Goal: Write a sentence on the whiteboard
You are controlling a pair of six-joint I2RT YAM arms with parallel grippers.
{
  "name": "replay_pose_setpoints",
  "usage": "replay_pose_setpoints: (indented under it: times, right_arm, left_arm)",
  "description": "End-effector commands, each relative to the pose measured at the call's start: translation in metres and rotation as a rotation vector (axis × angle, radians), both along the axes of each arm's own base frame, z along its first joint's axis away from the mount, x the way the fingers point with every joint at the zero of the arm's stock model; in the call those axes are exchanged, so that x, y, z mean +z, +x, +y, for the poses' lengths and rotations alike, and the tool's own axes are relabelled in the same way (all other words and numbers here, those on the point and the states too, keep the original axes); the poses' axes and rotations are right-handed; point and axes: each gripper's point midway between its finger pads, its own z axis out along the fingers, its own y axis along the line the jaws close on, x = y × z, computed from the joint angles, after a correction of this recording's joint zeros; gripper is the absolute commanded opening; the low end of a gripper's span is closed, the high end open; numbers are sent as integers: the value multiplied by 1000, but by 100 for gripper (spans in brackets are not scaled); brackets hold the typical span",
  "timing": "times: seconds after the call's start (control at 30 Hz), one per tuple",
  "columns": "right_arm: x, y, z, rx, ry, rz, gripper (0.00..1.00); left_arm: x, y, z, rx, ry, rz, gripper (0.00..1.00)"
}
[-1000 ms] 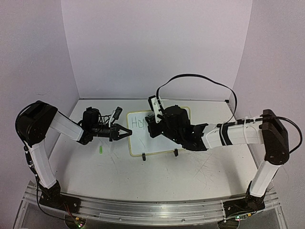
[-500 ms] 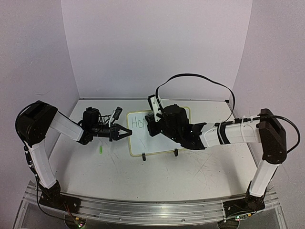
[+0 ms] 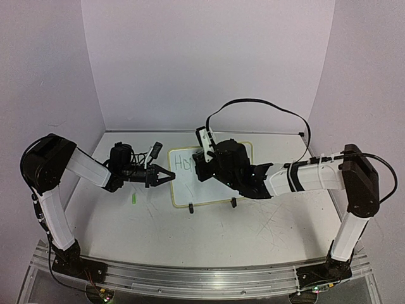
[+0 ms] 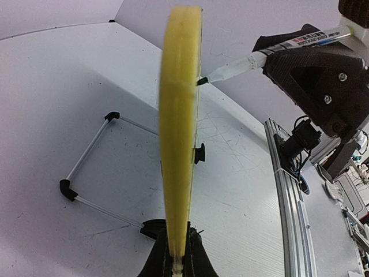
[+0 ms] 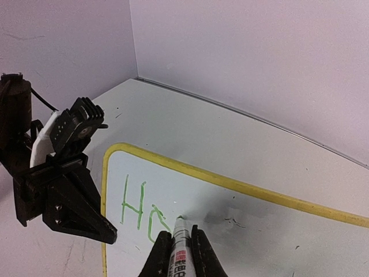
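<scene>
The whiteboard (image 3: 190,187) stands tilted on the table, white with a yellow rim. My left gripper (image 3: 169,175) is shut on its left edge. The left wrist view shows the whiteboard (image 4: 180,115) edge-on between the left gripper's (image 4: 179,229) fingers. My right gripper (image 5: 180,234) is shut on a green marker (image 5: 181,251) whose tip touches the whiteboard's (image 5: 271,236) face. The sentence (image 5: 138,206) is green handwriting, a full "H" and a partly drawn round letter beside it. From above, the right gripper (image 3: 200,170) covers the board's upper middle beside the sentence (image 3: 185,163).
A small green cap (image 3: 134,199) lies on the table left of the board. Two black clip feet (image 3: 233,202) hold the board's lower edge, with a wire stand (image 4: 86,167) behind it. A metal rail (image 3: 190,278) runs along the near edge. Walls enclose three sides.
The right arm's elbow and forearm have shifted slightly left, and the marker has moved a little on the board. The left arm has stayed still, holding the board.
</scene>
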Motion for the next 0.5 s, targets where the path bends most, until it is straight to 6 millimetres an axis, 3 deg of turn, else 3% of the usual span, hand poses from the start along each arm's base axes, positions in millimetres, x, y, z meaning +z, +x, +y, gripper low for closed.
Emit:
replay_pose_setpoints:
  times: [0.0, 0.47]
  right_arm:
    - [15, 8, -11, -62, 15, -38, 0]
    - [9, 4, -25, -91, 7, -26, 0]
  left_arm:
    - [6, 7, 1, 27, 15, -48, 0]
    - [5, 7, 1, 26, 16, -45, 0]
